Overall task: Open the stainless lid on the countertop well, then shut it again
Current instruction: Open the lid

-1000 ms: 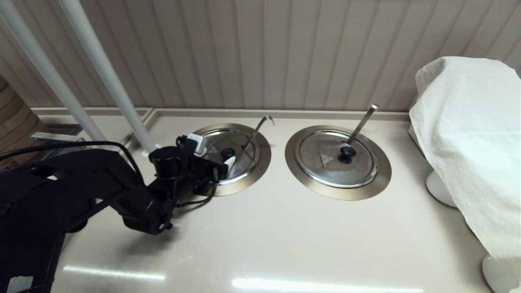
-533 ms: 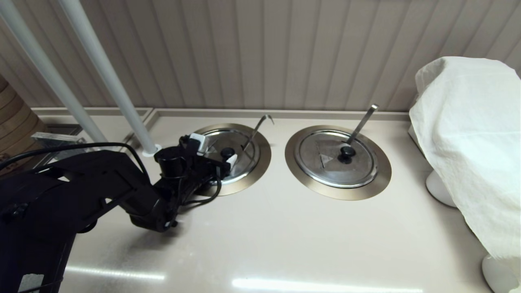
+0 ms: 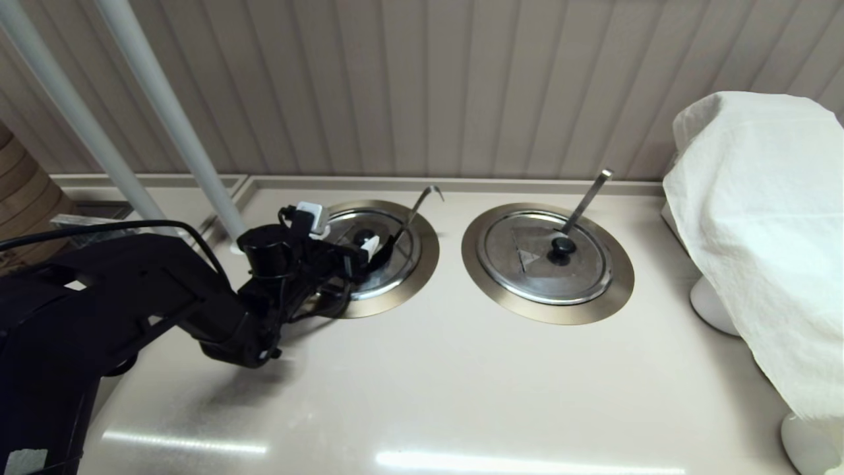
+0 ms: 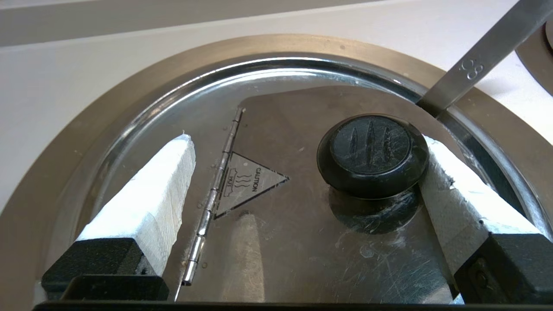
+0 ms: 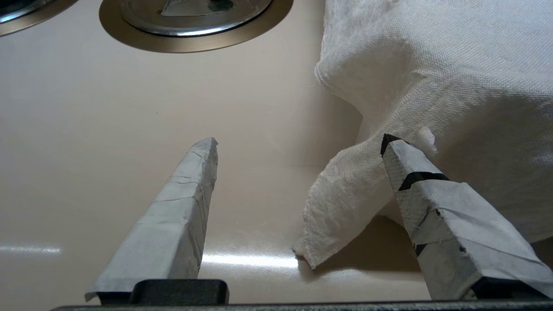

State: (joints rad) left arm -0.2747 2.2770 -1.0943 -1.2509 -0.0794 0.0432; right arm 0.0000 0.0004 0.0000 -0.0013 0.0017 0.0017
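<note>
Over the last second the left hand [image 4: 302, 172] has risen, lifting the hinged flap of the round shiny stainless lid [image 4: 276, 242], fingers wide, straddling its black knob [image 4: 372, 154]. The lid lies partly open on the brushed-rim countertop well [image 3: 422, 264]; opening it further comes next. The right hand [image 5: 298, 172] idles, fingers apart.

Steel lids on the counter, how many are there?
2. The stainless lid sits under the left end effector; the twin lid sits to its right, beside the white cloth.

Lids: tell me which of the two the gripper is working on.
The left lid, with the hook-tipped ladle. The open left gripper straddles its knob; the other has a flat-ended ladle.
</note>
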